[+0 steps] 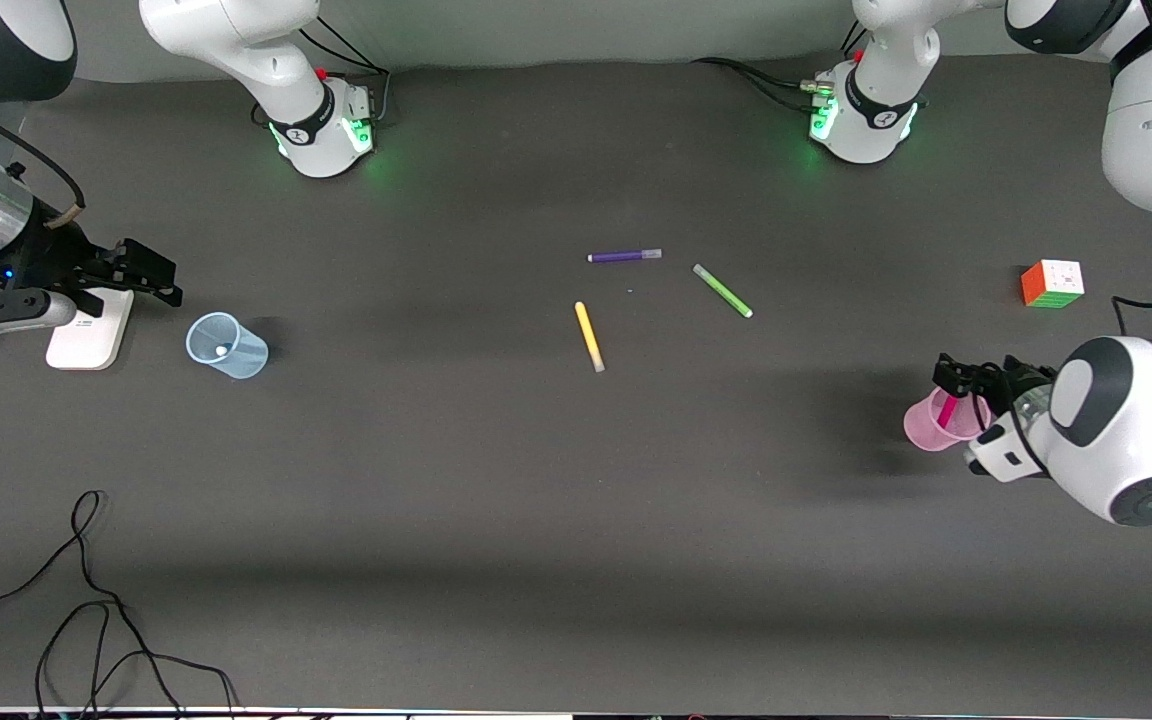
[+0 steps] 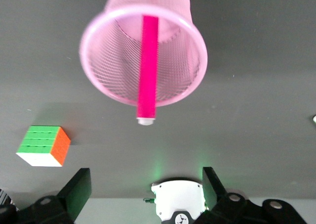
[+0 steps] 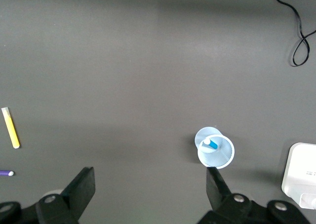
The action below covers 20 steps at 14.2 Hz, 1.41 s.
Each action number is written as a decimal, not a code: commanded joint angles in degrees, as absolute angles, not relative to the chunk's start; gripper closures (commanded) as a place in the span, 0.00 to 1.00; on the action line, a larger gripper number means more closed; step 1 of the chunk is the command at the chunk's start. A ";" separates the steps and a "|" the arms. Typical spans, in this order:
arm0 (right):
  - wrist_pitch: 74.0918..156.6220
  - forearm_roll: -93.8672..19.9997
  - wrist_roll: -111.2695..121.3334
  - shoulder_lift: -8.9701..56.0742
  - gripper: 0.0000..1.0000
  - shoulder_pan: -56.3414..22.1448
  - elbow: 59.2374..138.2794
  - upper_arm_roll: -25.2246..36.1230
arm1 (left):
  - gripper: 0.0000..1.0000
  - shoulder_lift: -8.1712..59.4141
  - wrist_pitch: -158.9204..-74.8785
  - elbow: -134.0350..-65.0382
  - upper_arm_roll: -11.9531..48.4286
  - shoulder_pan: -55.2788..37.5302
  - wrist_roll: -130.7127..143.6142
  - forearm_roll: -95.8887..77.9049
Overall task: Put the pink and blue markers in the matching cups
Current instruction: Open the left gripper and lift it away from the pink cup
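Note:
At the left arm's end of the table stands the pink cup [image 1: 921, 428] [image 2: 116, 66], and the pink marker [image 1: 948, 410] [image 2: 147, 68] leans inside it with its end sticking over the rim. My left gripper [image 1: 966, 378] [image 2: 145, 189] hangs open just above this cup, holding nothing. Toward the right arm's end, the pale blue cup [image 1: 246, 358] [image 3: 222, 157] holds the blue marker [image 1: 221, 351] [image 3: 209, 144], of which only the pale tip and a bit of blue show. My right gripper [image 1: 164, 275] [image 3: 148, 189] is open and empty, in the air beside the blue cup.
A purple marker [image 1: 624, 256], a green marker [image 1: 722, 291] and a yellow marker [image 1: 589, 336] lie mid-table. A colour cube [image 1: 1052, 284] [image 2: 44, 146] sits near the pink cup. A white flat device [image 1: 89, 330] lies by the blue cup. A black cable [image 1: 86, 590] loops at the near edge.

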<state>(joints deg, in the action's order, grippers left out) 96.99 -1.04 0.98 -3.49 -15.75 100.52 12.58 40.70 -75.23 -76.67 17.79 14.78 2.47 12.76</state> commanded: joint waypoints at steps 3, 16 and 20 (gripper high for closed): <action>98.17 0.88 -2.35 -3.60 0.00 -15.91 100.20 12.39 | 0.00 35.26 -74.00 -74.88 18.02 13.80 6.24 13.54; 98.43 0.79 -7.11 -3.96 0.00 -16.08 100.55 12.48 | 0.00 5.81 -90.26 -94.66 17.41 16.53 0.09 1.68; 98.44 0.70 -7.30 -4.22 0.00 -16.17 101.34 12.57 | 0.00 4.22 -90.62 -94.04 4.49 3.62 -0.09 -0.70</action>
